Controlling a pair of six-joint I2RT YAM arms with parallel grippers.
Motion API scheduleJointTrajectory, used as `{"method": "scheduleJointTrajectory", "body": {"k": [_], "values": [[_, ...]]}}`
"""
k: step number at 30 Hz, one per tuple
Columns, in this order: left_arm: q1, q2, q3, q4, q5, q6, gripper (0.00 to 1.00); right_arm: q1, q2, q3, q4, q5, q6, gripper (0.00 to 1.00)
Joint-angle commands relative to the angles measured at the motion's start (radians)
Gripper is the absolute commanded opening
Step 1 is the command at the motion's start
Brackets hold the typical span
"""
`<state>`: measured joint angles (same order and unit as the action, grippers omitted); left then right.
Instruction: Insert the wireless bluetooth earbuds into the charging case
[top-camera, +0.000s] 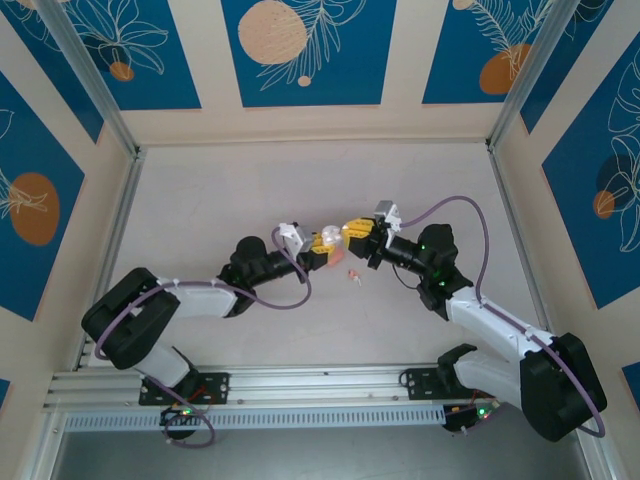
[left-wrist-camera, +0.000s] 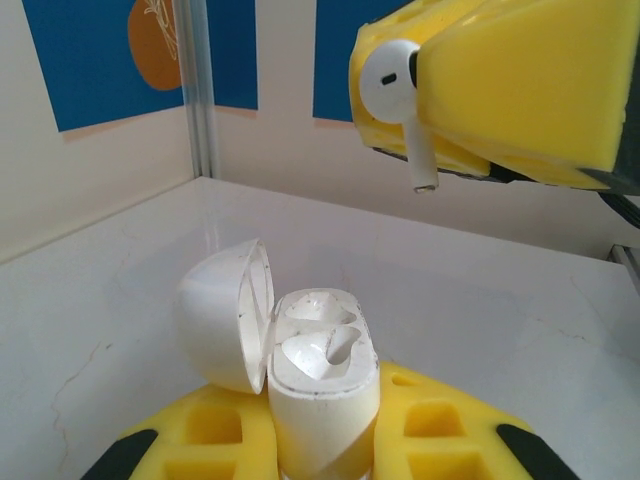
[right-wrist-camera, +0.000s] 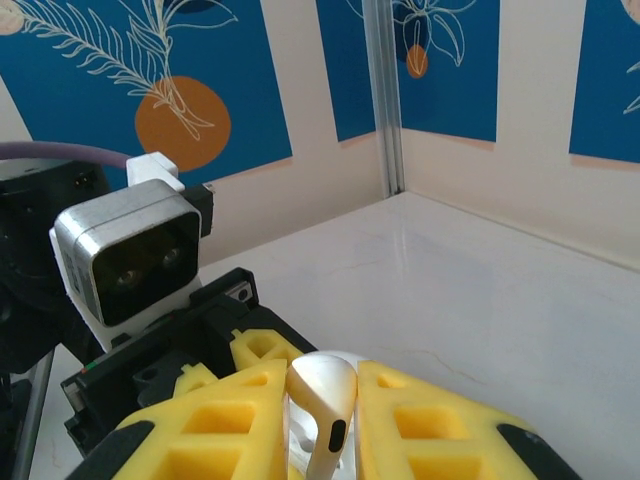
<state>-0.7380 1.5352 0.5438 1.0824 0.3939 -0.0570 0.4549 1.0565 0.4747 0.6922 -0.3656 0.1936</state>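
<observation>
While the left claw (left-wrist-camera: 322, 445) grips the open charging case (left-wrist-camera: 322, 365), the right claw (right-wrist-camera: 322, 410) pinches one earbud (left-wrist-camera: 392, 85) above it at one o'clock; the second earbud (top-camera: 353, 275) lies on the desk (top-camera: 400, 180). Neither is seated.

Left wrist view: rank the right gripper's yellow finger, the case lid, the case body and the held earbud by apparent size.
1. The right gripper's yellow finger, though it may simply be nearer the camera.
2. The case body and the open lid look alike, so they share a place.
3. The earbud, smallest.
</observation>
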Motion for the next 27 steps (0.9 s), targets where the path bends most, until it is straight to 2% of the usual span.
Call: {"method": "scheduleJointTrajectory", "body": {"k": [1,10,27], "values": [[-0.017,0.007,0.032,0.075,0.024,-0.007,0.12,0.013,-0.002,-0.012,0.072,0.016,0.018,0.21],[-0.022,0.005,0.016,0.137,0.002,-0.047,0.12,0.037,0.052,-0.002,0.126,0.016,0.035,0.21],[-0.027,-0.019,0.004,0.143,0.002,-0.054,0.11,0.070,0.124,0.018,0.193,0.037,0.041,0.21]]}}
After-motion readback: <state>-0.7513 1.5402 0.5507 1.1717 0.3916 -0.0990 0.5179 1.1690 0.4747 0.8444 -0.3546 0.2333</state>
